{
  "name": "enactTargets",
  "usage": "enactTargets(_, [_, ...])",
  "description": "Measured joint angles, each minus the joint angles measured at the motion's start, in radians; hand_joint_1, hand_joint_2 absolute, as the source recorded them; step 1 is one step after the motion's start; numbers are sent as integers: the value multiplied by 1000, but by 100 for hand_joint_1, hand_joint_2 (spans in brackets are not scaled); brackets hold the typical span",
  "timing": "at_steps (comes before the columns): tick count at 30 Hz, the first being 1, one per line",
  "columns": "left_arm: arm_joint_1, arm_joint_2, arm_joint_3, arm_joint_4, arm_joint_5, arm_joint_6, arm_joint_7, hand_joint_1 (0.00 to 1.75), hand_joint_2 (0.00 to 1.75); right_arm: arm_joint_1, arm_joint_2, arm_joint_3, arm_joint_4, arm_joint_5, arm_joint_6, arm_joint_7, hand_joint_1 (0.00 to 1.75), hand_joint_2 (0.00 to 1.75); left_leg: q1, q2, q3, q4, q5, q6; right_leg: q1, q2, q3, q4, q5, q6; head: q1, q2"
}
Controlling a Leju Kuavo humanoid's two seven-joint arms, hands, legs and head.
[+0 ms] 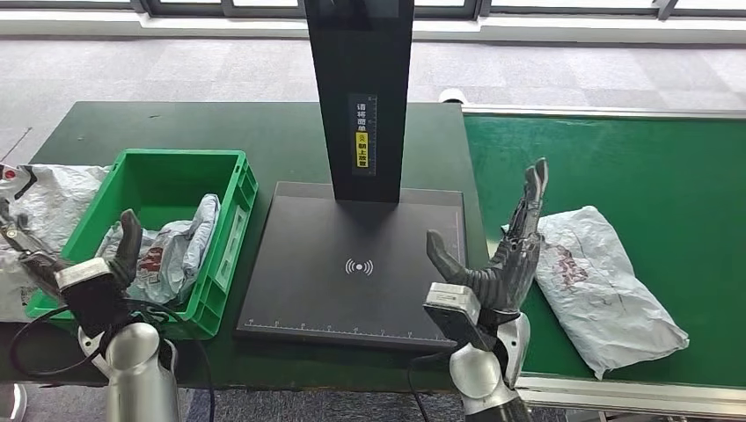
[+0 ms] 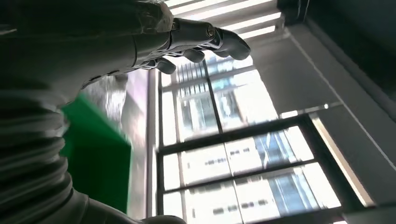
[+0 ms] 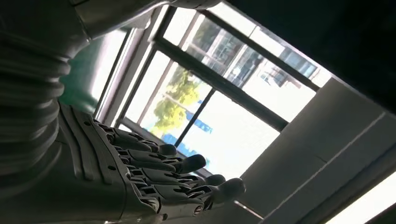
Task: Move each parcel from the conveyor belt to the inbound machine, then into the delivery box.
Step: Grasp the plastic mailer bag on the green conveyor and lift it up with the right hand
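Lying on the green conveyor belt (image 1: 677, 167) at 3 o'clock, a grey parcel (image 1: 603, 281) sits just beside the right hand (image 1: 506, 264) (fingers spread, holding nothing); the left hand (image 1: 92, 268), equally unladen, hovers by the green delivery box (image 1: 230, 230) at 9 o'clock.

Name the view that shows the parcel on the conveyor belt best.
The head view. The white parcel lies whole on the green conveyor belt, just beside the open right hand. Both wrist views point up at windows, so they give nothing of the parcel.
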Motion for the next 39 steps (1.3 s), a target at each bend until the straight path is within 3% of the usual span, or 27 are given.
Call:
enactTargets(3, [66,9,-101,-37,166,-172,-37,0,175,-4,-7,-86,26,290,0,188,0,175,0,-1,-1,0,0,0,0,0,0,-1,0,0,0,0])
enactTargets(6, [134,14,-195,-66,260,-269,-56,0,175,-22,-43,-170,84,485,5,404,0,175,0,-1,-1,0,-1,1,0,-1,1,-2,0,1,0,0])
enactTargets(8, [172,16,-247,-74,312,-309,-62,0,175,-30,-72,-219,129,531,10,487,0,175,0,-2,-1,0,-1,2,-1,-2,2,-3,0,1,0,0])
enactTargets(14, [237,18,-321,-74,423,-393,-66,0,175,-51,-141,-302,253,545,66,600,0,175,-1,-1,-1,0,-2,3,-1,-2,1,-3,0,2,0,0])
enactTargets(21, [268,16,-327,-70,425,-402,-70,0,175,-55,-185,-392,324,544,217,685,0,175,-1,-1,-1,0,-2,3,-1,-1,1,-3,0,2,0,0])
enactTargets(28, [277,13,-327,-83,408,-407,-64,0,175,-63,-203,-436,368,509,341,704,0,175,-1,-1,-1,0,-2,3,-1,-1,2,-3,0,2,0,0])
enactTargets(39, [278,13,-327,-85,397,-410,-61,0,175,-78,-219,-449,424,502,404,722,0,175,-1,-1,-1,0,-2,3,-1,-1,2,-3,0,2,0,0])
